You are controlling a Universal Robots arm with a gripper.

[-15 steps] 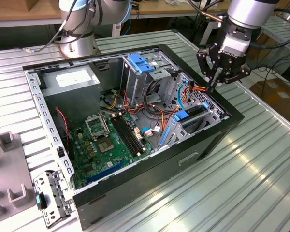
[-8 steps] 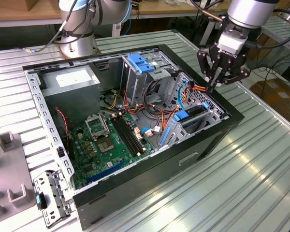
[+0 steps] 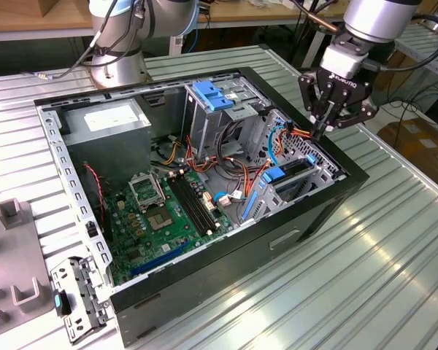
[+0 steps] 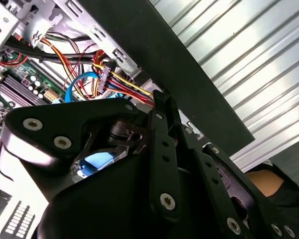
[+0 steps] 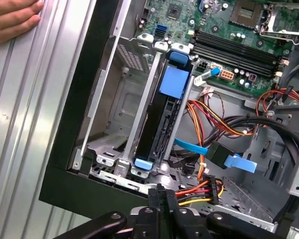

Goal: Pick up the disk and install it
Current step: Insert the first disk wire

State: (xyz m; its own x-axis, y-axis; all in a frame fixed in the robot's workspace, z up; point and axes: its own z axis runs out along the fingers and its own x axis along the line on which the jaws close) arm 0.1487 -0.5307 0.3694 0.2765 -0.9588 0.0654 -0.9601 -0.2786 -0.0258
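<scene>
In the first wrist view a person's hand is resting on the table just beside the computer case. This could be a danger if the arm is swinging out that way. The disk is already sitting upright in its metal bay, blue rails at both ends. The end effector is hovering with closed fingers, most likely holding a cable or connector (among the power cables).
</scene>
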